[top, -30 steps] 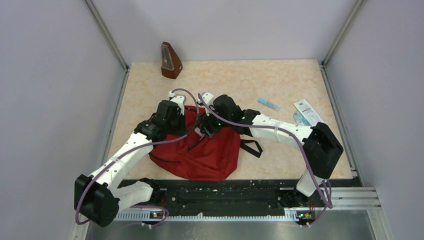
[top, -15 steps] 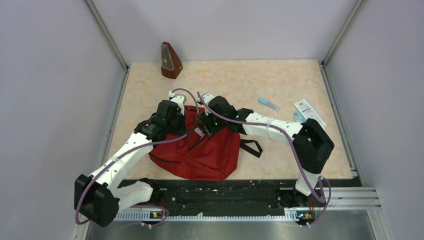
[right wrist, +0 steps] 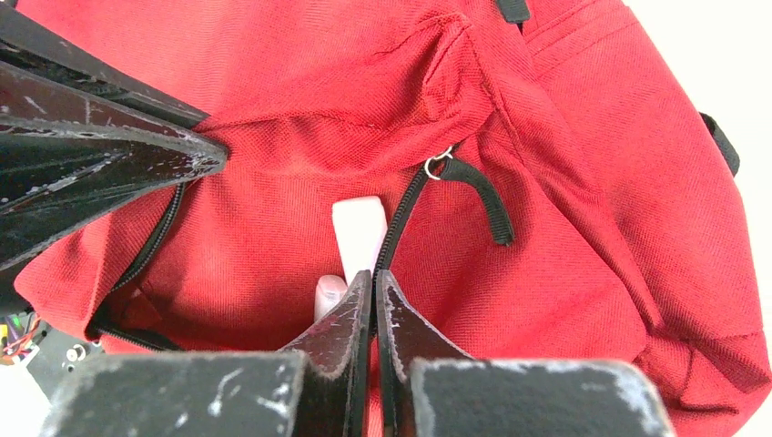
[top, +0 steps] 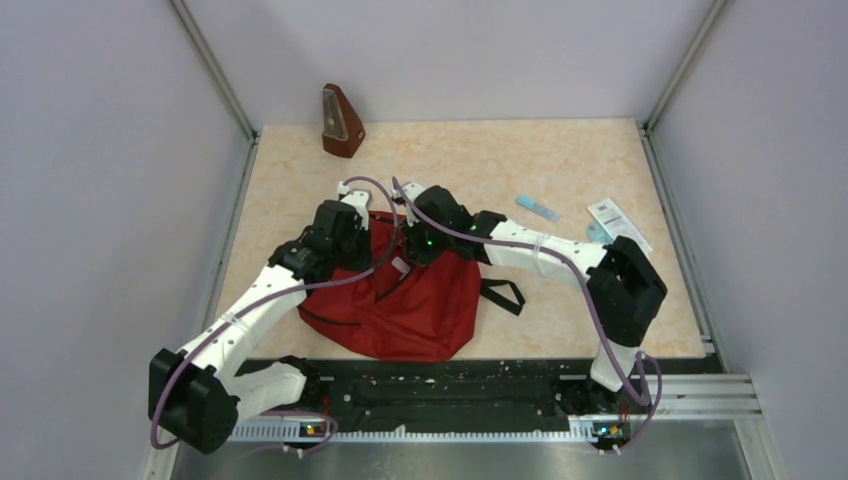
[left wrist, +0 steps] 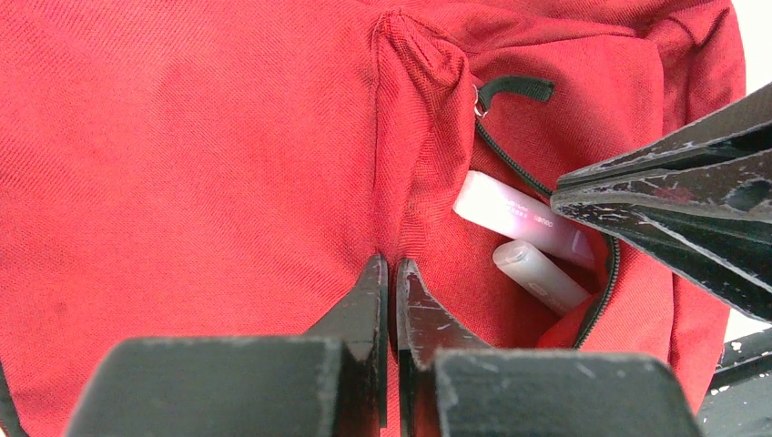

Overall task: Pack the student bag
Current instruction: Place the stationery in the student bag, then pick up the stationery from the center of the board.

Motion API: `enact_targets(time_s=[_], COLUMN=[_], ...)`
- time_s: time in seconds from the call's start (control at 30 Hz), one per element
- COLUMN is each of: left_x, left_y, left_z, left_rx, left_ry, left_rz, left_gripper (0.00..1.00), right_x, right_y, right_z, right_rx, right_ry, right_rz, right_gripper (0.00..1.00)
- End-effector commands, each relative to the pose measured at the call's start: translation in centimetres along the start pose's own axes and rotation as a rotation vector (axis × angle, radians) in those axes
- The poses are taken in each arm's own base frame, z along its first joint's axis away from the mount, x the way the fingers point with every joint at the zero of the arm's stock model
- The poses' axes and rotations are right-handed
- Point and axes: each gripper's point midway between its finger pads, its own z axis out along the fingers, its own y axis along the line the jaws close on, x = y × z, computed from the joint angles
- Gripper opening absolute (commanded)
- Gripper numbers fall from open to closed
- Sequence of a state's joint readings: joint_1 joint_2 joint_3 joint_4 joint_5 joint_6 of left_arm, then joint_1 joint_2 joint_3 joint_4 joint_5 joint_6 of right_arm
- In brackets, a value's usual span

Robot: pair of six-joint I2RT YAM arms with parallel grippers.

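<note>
Red woven student bag [top: 420,310]: left tool [left wrist: 390,266] pinches a fabric ridge, right tool [right wrist: 373,278] clenches zipper edge.

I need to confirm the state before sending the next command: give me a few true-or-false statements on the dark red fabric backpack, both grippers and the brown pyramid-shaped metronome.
1. The dark red fabric backpack has its pocket zipped shut. False: the pocket gapes open, with two white objects showing inside.
2. The left gripper is shut, pinching a fold of the backpack's fabric. True.
3. The brown pyramid-shaped metronome lies inside the backpack. False: it stands on the table at the far left, apart from the backpack.
4. The right gripper is shut at the pocket's black zipper edge. True.
</note>
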State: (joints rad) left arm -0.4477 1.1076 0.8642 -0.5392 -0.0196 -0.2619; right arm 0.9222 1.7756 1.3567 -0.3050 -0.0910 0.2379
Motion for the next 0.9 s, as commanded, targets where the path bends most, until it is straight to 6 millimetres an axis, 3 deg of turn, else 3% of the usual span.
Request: enact_targets(time_s=[0.0, 0.33, 0.37, 0.43, 0.5, 0.63, 0.87], left_x=[-2.8, -2.7, -2.7, -2.7, -2.7, -2.8, -2.8], left_y=[-0.3, -0.4, -0.4, -0.4, -0.5, -0.5, -0.7], left_z=[-0.8, -0.7, -0.7, -0.7, -0.7, -0.8, -0.8], left_rx=[0.007, 0.010, 0.012, 0.013, 0.014, 0.014, 0.026], left_ry=[-0.097, -0.093, -0.090, -0.091, -0.093, -0.096, -0.094], left_rz=[0.005, 0.005, 0.005, 0.006, 0.007, 0.007, 0.008], left_gripper=[0.00, 0.00, 0.00, 0.00, 0.00, 0.00, 0.00], right_x=[-4.7, -2.9, -3.0, -3.3, -3.7, -3.7, -0.6], right_y=[2.3, -1.5, -1.8, -2.5, -3.7, -9.3, -21.4], right_z=[-3.4, -3.4, -3.6, -4.4, -5.2, -6.4, -7.5], right_rx=[-0.044, 0.146, 0.160, 0.201, 0.237, 0.318, 0.456], right_ry=[-0.137, -0.118, -0.121, -0.133, -0.150, -0.171, -0.096], right_rz=[-0.019, -0.005, -0.007, -0.012, -0.013, 0.059, 0.105], right_gripper=[0.00, 0.00, 0.11, 0.43, 0.58, 0.68, 0.72])
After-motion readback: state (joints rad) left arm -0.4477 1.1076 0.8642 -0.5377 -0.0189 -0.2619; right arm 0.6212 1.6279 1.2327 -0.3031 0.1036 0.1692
